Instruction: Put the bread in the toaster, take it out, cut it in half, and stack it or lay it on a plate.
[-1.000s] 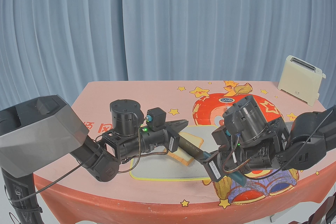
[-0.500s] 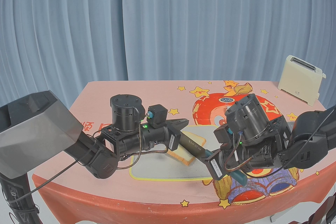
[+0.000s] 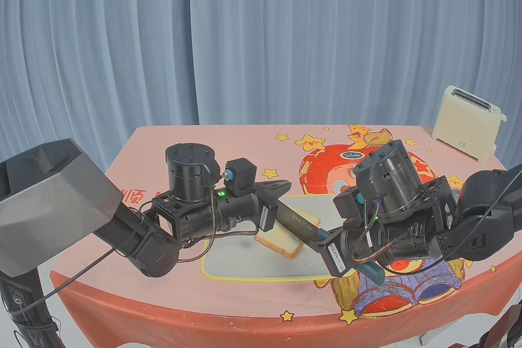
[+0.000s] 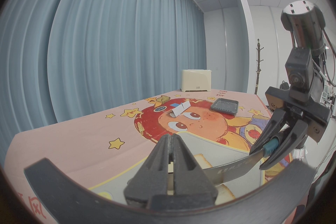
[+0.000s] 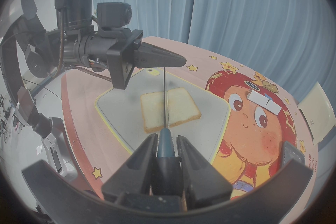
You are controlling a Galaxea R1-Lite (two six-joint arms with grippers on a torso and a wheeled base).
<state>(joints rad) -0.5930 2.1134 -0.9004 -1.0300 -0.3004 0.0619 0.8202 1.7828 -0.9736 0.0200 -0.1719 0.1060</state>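
bread (image 5: 183, 109) lies on the board (image 5: 119, 105) under a knife (image 3: 296, 219) the right pincer (image 5: 166, 139) grasps; left pincer (image 4: 171, 140) clenched.

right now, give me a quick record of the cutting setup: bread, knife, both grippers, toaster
bread: one slice, flat on the cutting board, no cut visible
knife: blade lined across the slice's middle
right gripper: shut on the knife's handle
left gripper: shut, at the blade's far end
toaster: table's far right corner
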